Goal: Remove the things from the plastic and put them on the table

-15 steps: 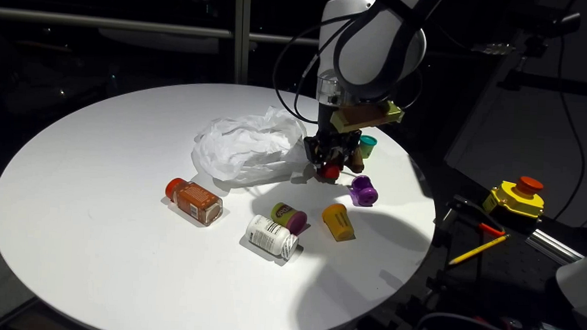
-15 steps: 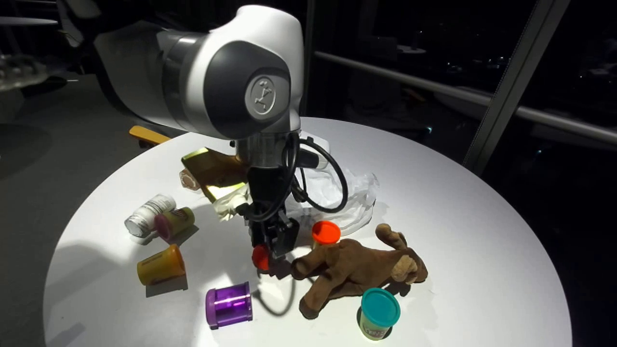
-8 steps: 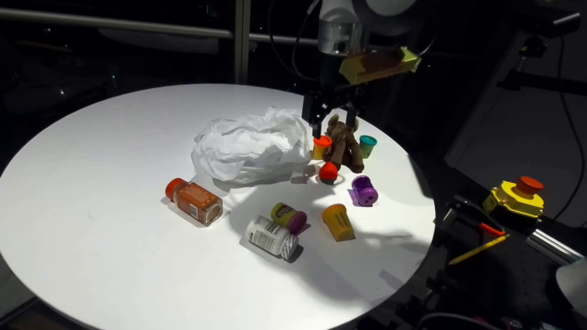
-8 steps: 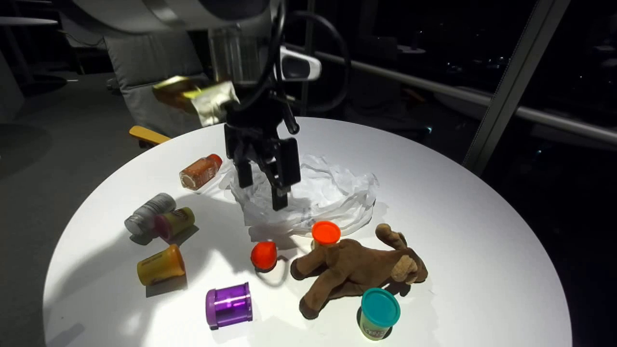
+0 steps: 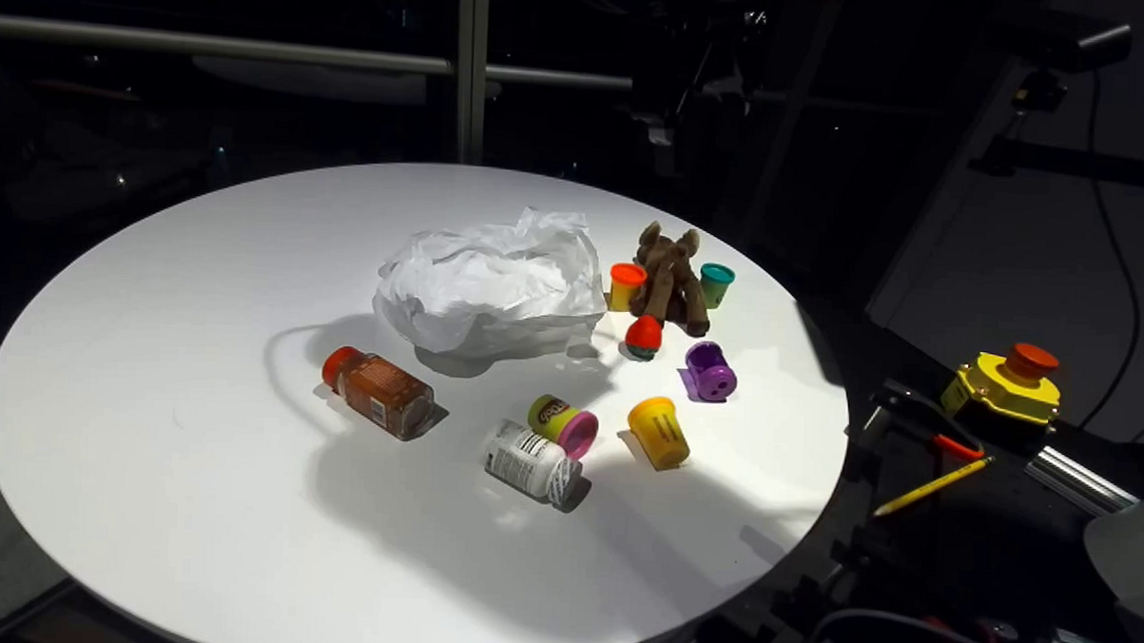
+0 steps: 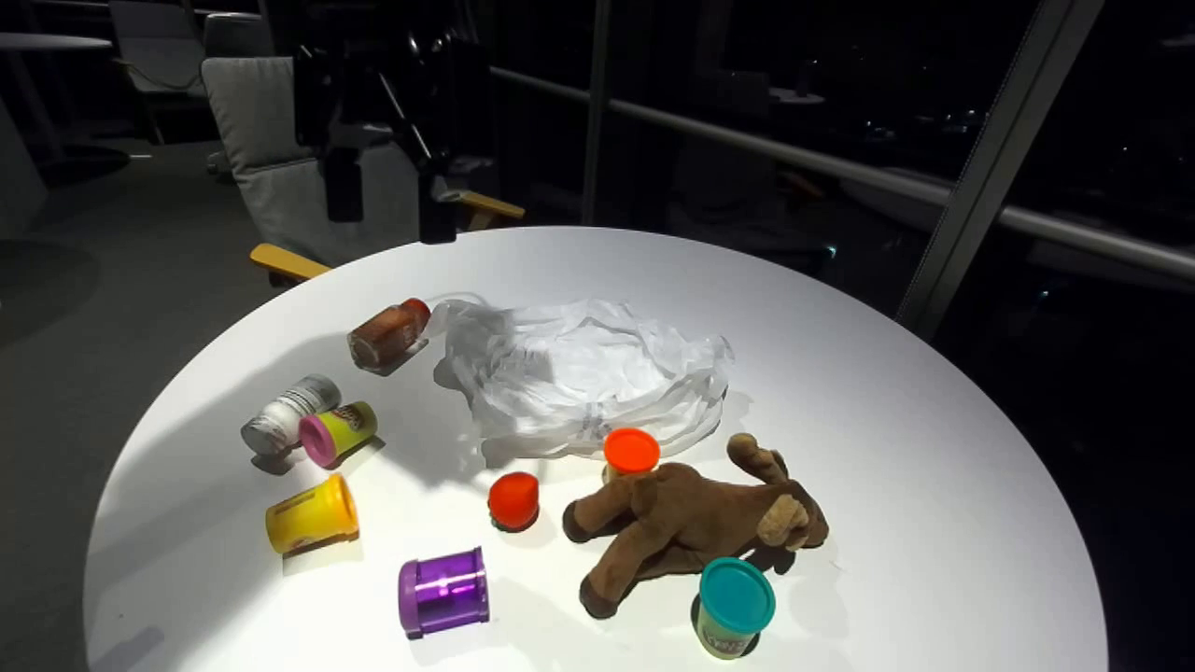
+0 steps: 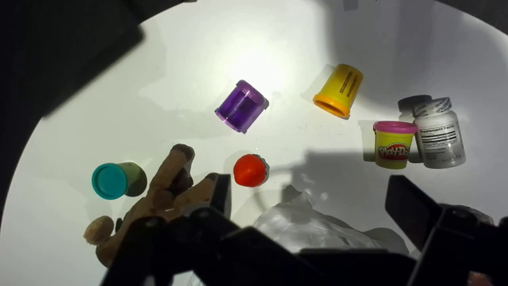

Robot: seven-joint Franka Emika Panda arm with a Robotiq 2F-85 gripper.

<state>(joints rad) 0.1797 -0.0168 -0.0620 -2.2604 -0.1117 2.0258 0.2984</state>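
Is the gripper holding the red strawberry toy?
No, in an exterior view the red strawberry toy lies on the table, apart from the open gripper.

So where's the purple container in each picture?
In an exterior view: purple container, right of and slightly below centre.
In an exterior view: purple container, low, left of centre.
In the wrist view: purple container, above centre, slightly left.
Shared landmark: the red toy, close by in all three.
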